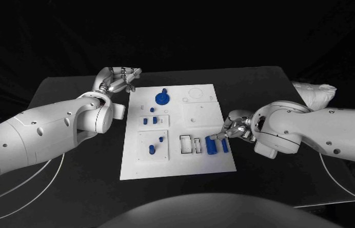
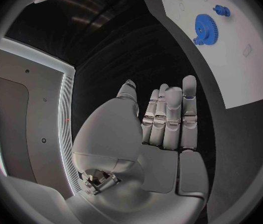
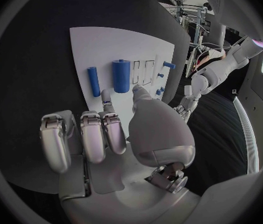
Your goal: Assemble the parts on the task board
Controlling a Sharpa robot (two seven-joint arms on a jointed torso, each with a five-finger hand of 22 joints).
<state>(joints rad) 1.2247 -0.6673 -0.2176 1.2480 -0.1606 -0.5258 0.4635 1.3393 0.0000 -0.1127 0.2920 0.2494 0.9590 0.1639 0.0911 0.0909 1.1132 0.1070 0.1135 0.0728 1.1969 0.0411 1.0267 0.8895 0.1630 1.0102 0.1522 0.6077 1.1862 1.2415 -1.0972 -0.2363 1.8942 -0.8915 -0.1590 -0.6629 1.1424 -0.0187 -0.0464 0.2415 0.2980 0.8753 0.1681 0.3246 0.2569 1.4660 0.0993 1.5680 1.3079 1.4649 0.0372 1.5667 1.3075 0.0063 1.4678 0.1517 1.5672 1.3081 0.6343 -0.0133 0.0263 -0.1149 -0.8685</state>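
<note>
The right hand (image 1: 231, 129) hovers at the board's (image 1: 177, 166) near right edge, fingers curled, holding nothing; two blue cylinders (image 1: 212, 145) lie just beyond its fingertips (image 3: 106, 95). Farther off, the left hand (image 1: 117, 81) is open beside the far left corner, near the blue gear (image 1: 162, 97).

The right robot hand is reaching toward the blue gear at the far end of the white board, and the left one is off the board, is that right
Not quite. The right robot hand reaches toward the blue cylinders at the near end of the task board, per the head view. The blue gear lies far. The left robot hand is off the board.
</note>
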